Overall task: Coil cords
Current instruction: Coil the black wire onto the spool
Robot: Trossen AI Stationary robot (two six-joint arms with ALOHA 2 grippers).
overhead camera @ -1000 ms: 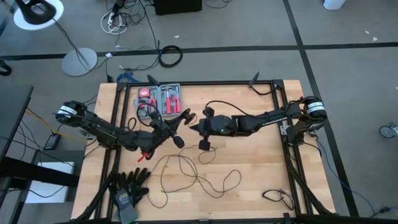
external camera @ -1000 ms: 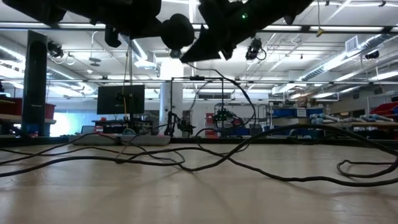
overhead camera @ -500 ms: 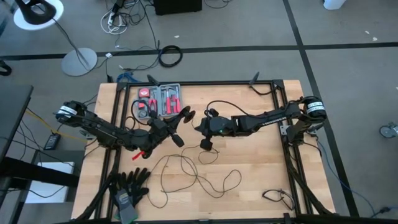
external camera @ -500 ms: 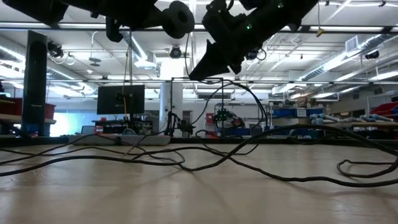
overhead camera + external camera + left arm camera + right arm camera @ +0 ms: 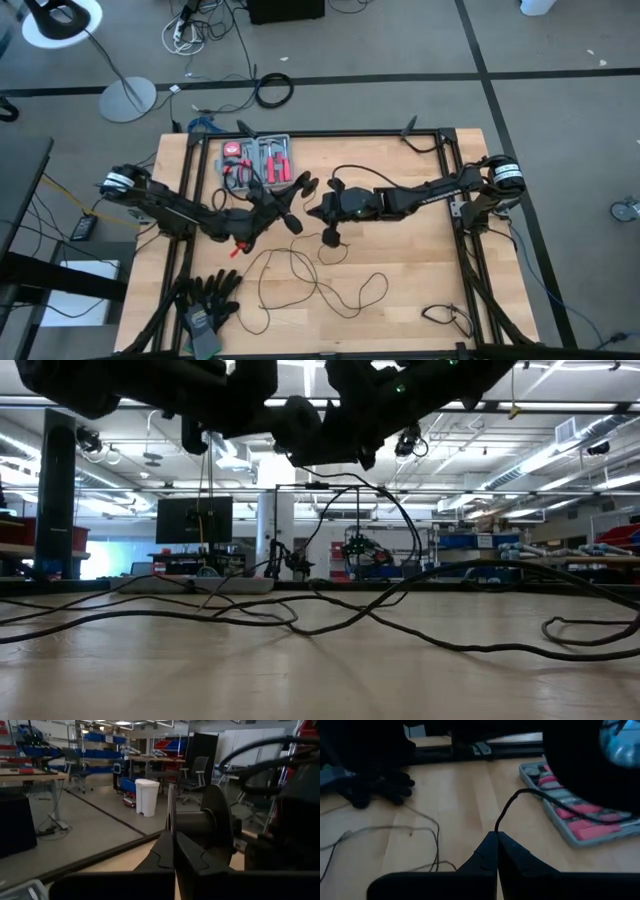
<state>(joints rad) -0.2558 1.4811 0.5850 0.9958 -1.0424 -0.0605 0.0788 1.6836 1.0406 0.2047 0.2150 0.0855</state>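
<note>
From above we count two dark arms meeting mid-table; the left gripper (image 5: 297, 187) is closed, the right gripper (image 5: 314, 212) pinches one thin black cord (image 5: 300, 275), looped loosely across the wooden table (image 5: 420, 270). Low down, one cord (image 5: 330, 622) sprawls. At the right wrist, its fingers (image 5: 490, 851) clamp that cord (image 5: 507, 810).

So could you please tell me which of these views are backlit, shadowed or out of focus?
Low view: bright ceiling lights behind leave both arms black silhouettes, while the cord on the table stays readable. Left wrist view: the near spool is soft and the room beyond sharper. Right wrist view: the pinched cord reads clearly, but a dark blurred shape fills the corner above the tool tray. High view: even light.
</note>
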